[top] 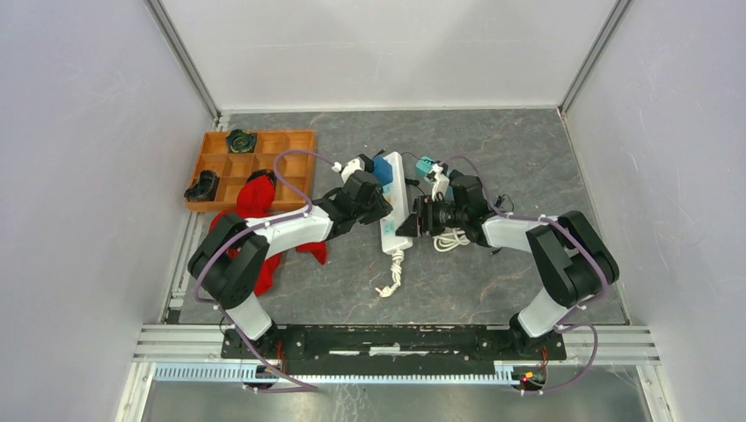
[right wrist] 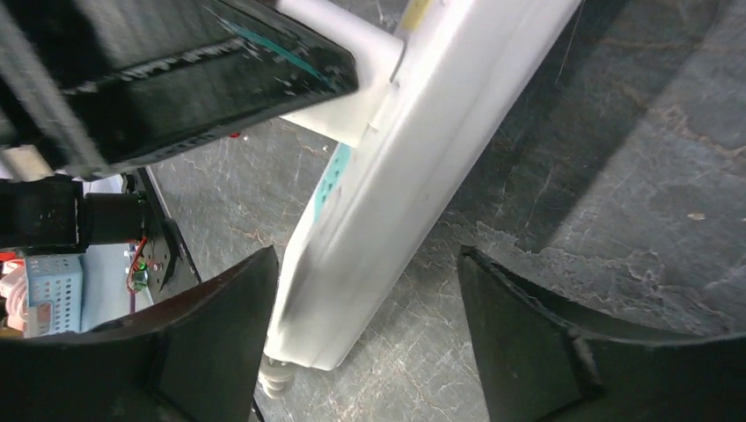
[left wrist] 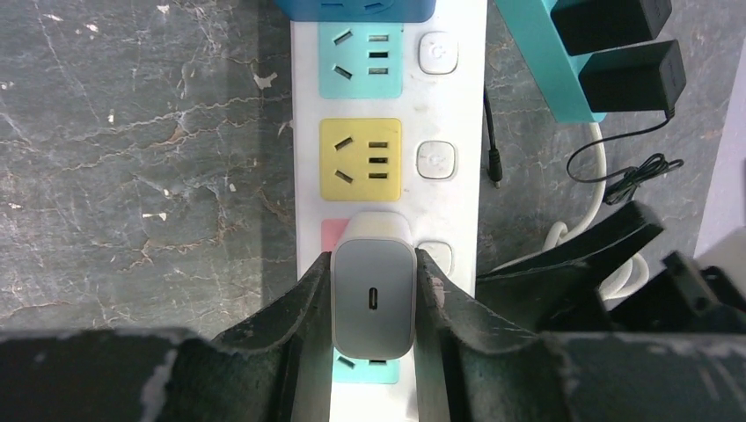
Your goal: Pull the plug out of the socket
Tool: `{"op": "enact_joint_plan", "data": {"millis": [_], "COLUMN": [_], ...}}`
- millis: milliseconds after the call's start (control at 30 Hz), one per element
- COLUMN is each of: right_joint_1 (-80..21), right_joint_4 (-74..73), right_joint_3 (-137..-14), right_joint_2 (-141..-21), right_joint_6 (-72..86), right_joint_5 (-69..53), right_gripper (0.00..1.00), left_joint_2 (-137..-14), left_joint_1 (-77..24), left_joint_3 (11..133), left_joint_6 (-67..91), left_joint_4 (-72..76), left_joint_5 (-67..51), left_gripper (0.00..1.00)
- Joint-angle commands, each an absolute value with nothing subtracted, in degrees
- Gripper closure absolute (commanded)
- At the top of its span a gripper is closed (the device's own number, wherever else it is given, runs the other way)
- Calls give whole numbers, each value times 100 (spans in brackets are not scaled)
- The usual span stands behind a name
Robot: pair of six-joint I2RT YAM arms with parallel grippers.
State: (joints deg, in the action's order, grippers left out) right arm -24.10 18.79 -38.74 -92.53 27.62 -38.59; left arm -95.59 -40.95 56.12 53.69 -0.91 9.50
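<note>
A white power strip (top: 393,195) with coloured sockets lies on the grey table. In the left wrist view my left gripper (left wrist: 373,264) is shut on a grey-white USB charger plug (left wrist: 373,299), one finger on each side. The plug sits over the pink socket of the strip (left wrist: 440,105). My right gripper (right wrist: 369,325) is open and straddles the cord end of the strip (right wrist: 413,176). Its left finger (right wrist: 220,334) is against the strip's side and the right finger stands apart. In the top view both grippers, the left (top: 376,207) and the right (top: 412,220), meet at the strip.
An orange compartment tray (top: 290,141) holding dark objects stands at the back left, with a red cloth (top: 257,200) beside it. A teal strip with black adapters (left wrist: 563,61) lies right of the white one. A white coiled cable (top: 450,239) lies under the right arm.
</note>
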Motion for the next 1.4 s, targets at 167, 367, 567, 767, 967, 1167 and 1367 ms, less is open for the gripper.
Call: {"op": "enact_joint_plan", "data": {"millis": [167, 367, 567, 767, 967, 1167, 1367], "right_joint_1": [-2567, -2391, -2214, -2209, -2208, -2202, -2146], "right_joint_4": [1902, 1444, 1336, 1391, 1454, 1274, 991], "right_joint_3": [-4172, -4105, -4083, -4069, -4191, -4532, -4772], "right_joint_2": [-9709, -9888, -9987, -10099, -10151, -10128, -9823], "right_joint_6": [3005, 2884, 2915, 2927, 2785, 2296, 1783], "right_joint_5": [-3748, -3002, -2852, -2883, -3232, -3518, -3580], "right_gripper": [64, 100, 100, 100, 97, 47, 6], "left_joint_2": [-9078, -8547, -7772, -7550, -7197, -6723, -6570], "left_joint_1": [-4271, -4446, -4511, -4516, -4526, -4526, -4518], "left_joint_3": [5705, 5600, 5262, 5025, 4899, 4803, 4663], "left_joint_6": [5879, 5991, 6167, 6516, 5886, 4701, 3981], "left_joint_4": [998, 735, 407, 333, -145, -961, -1666], "left_joint_5": [1389, 1543, 1642, 1245, 1652, 2046, 1993], "left_gripper": [98, 98, 98, 98, 98, 98, 98]}}
